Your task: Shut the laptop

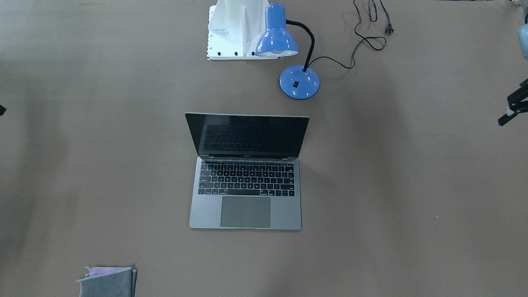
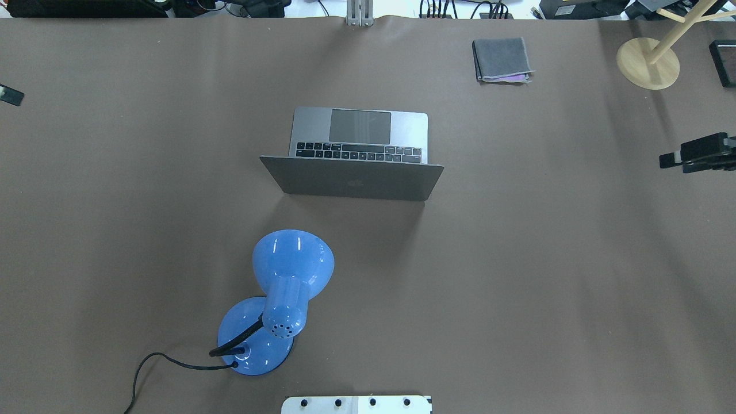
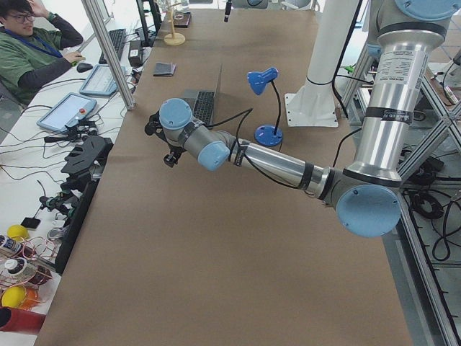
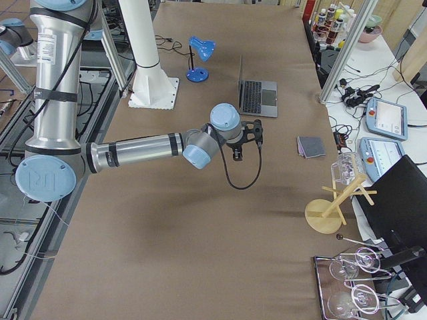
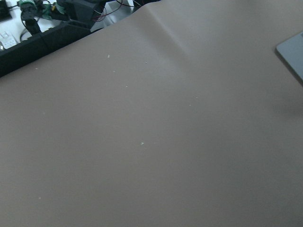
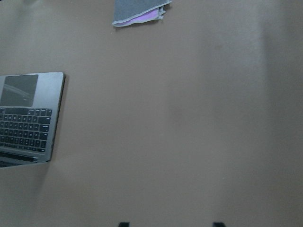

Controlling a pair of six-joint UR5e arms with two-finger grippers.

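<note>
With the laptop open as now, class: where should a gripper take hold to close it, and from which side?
On the laptop, the lid's top edge, mid-width, from the robot's side: the lid stands raised, back towards the robot, so pushing forward and down should shut it.

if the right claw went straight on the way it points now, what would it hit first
Most likely the bare table beside the laptop, short of the cloth; its tilt is unclear.
</note>
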